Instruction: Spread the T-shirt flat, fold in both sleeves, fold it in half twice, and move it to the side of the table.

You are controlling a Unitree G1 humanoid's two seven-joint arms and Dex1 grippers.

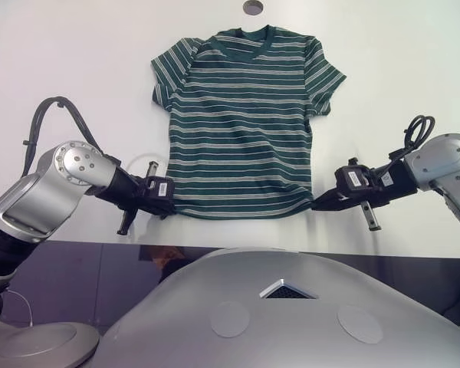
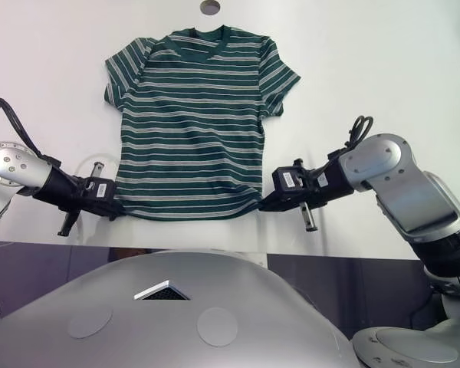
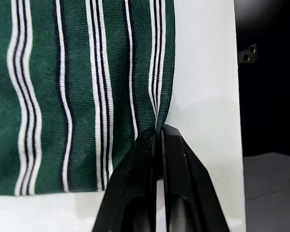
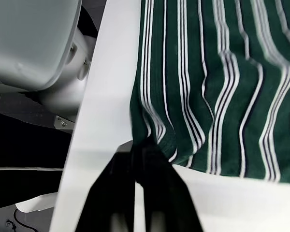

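Left fingers (image 3: 135,186) and right fingers (image 4: 162,195) each pinch a T-shirt (image 1: 241,115) hem corner.

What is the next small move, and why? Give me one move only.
Probably a release of both hem corners. The left gripper and right gripper are each shut on a bottom corner of the shirt, and the cloth ripples near the right corner. The sleeves lie unfolded, so flattening likely is done.

Both arms low, angled inward, left gripper (image 1: 170,207) fingers pinched, right gripper (image 1: 317,205) seemingly clamped too
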